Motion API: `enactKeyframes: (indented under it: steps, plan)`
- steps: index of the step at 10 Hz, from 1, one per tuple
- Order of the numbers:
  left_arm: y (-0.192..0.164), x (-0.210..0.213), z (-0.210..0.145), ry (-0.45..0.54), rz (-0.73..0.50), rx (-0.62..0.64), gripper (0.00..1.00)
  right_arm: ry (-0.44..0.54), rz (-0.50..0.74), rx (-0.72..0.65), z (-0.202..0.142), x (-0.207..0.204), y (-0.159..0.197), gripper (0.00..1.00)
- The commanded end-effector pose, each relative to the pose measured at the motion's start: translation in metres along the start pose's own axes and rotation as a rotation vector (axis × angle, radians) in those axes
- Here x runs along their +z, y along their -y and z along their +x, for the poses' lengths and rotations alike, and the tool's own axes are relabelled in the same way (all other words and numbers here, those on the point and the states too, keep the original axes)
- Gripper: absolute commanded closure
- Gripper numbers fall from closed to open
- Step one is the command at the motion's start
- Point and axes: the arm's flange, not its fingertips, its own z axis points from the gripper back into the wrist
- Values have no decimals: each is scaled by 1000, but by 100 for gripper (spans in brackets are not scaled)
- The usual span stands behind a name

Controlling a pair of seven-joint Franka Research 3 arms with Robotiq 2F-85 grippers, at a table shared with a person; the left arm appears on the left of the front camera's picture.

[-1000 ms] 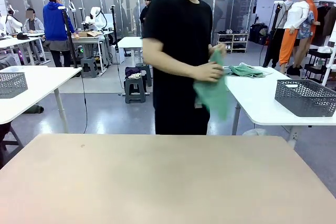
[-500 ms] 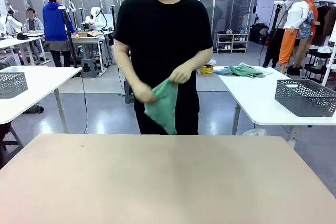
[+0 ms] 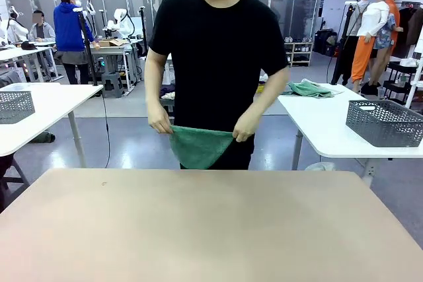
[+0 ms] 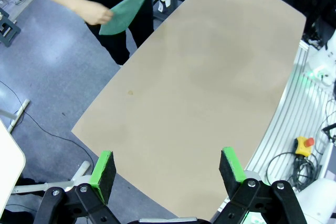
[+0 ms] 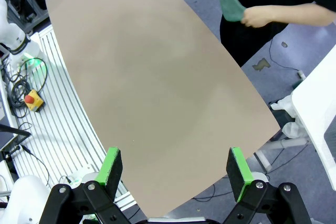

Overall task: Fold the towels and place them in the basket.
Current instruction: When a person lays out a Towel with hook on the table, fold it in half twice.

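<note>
Beyond the table's (image 3: 211,229) far edge: person (image 3: 211,51) holds green towel (image 3: 198,146) stretched | left gripper (image 4: 167,161): fingers wide apart | right gripper (image 5: 174,157): fingers wide apart

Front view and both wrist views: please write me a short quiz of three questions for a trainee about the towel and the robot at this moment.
1. Fill in the missing word: the jaws of the left gripper and of the right gripper stand ____.
2. The mint green towel is held by: A the left gripper; B the person's hands; C the right gripper.
3. True or false: the towel is held off the table, beyond its far edge.

Key: 1 open. 2 B, one hand at each upper corner. 3 true.
</note>
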Motion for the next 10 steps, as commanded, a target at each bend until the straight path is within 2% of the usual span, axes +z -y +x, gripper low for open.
enactKeyframes:
  steps: [1, 10]
  plan:
    - [0, 0, 1, 9, -7, -9, 0, 7, 7, 14, -1, 0, 0, 0]
    - [0, 0, 1, 9, -7, -9, 0, 7, 7, 14, -1, 0, 0, 0]
